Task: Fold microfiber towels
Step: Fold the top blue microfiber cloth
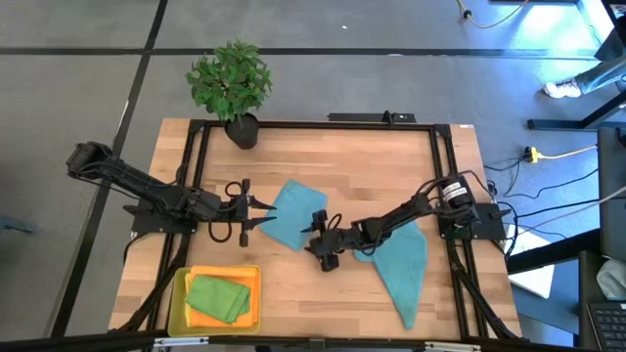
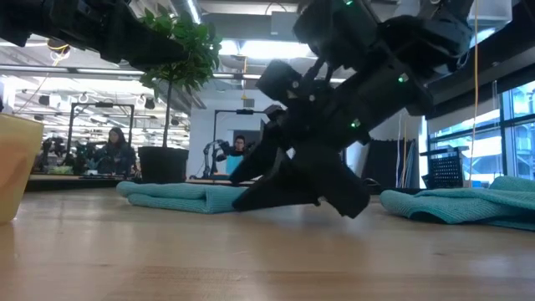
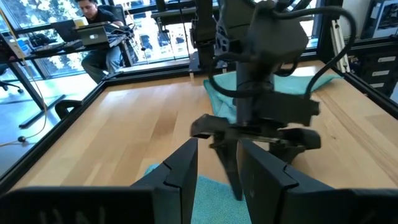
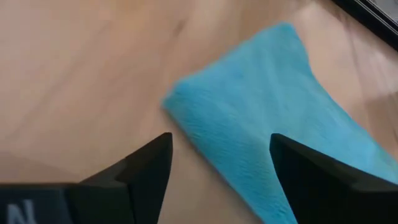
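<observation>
At least two towels in, by the looks of it: a green towel (image 1: 219,297) is already folded and parked on an orange one in the yellow tray (image 1: 180,286) at the front left corner of the table (image 1: 323,156), so those can be counted as done. A teal towel (image 1: 291,215) is laid mid-table, folded over but not squared up yet, so it's judged as mid-fold. Its left edge is right by the left gripper (image 1: 256,217), fingers part open and holding nothing. The right gripper (image 1: 323,256) is moving low just beside the towel's right corner, fingers spread wide and nothing held. A second teal towel (image 1: 403,264) is left crumpled and unfolded under the right arm, so that's pending too. An orange cloth can be spotted under the green towel, but the rest of the pile can't be judged
</observation>
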Robot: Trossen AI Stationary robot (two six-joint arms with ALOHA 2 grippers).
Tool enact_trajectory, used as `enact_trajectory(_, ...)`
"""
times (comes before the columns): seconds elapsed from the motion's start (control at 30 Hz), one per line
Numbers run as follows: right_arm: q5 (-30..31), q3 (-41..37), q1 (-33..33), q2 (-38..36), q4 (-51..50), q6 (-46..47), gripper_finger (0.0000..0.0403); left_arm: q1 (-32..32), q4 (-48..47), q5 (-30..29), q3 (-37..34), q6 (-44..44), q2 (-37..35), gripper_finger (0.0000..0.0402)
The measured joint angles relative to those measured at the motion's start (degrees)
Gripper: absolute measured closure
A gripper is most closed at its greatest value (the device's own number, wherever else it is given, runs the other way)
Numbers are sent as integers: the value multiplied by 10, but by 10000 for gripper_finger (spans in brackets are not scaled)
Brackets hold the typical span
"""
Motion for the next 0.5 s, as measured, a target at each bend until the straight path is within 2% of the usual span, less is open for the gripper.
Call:
enact_trajectory(0.27, -38, 26, 5, 2, -10, 2, 132, 0, -1, 0, 0, 3, 0, 298)
enact_trajectory(0.5, -48, 39, -5, 46, 5, 3, 132, 0, -1, 0, 0, 3, 0, 298)
